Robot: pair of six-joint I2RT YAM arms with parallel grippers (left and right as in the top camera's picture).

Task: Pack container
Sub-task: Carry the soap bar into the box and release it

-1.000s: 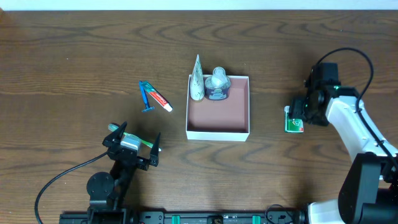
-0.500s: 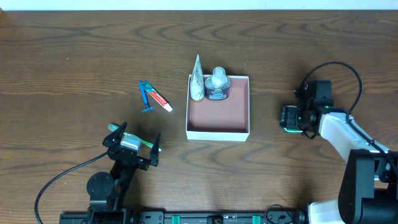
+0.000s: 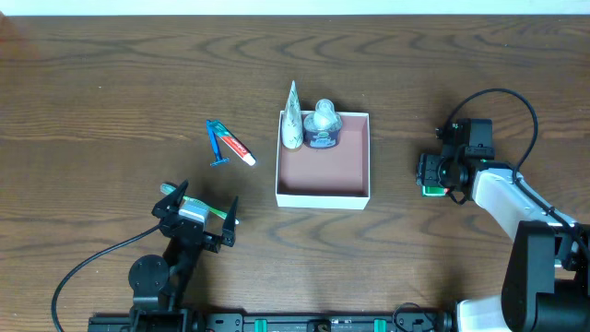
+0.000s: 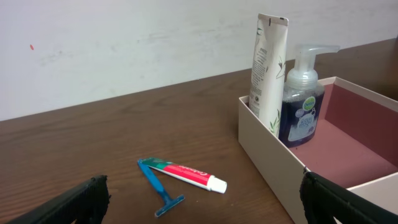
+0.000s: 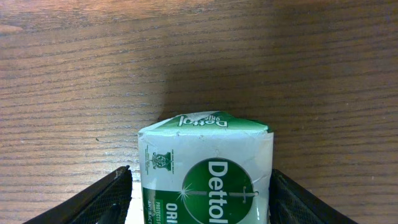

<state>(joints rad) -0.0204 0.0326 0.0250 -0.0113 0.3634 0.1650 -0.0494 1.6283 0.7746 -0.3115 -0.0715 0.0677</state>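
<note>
- Overhead: over the last second the right tool [image 3: 435,175] has swung in and dropped onto the soap [image 3: 428,190], which lies right of the container [image 3: 323,171] and well apart from it.
- The container sits mid-tabletop [image 3: 111,83]. A tube [image 3: 292,118] and a pump bottle [image 3: 322,124] stand at its far wall, and the near floor is bare.
- The razor [image 3: 217,148] and toothpaste [image 3: 238,148] lie to its left, unmoved. The left tool [image 3: 199,208] has not stirred.
- Left wrist: that tool's fingers stand wide apart at the frame edges, holding nothing.
- Right wrist: the soap pack fills the gap between the fingers [image 5: 112,196], which stand at its sides, not yet closed on it. It is not clamped yet, though I cannot tell whether it is off the tabletop.
- Judgement: the fingers have yet to close for the pick. A lift and a carry to the bare floor should follow.
</note>
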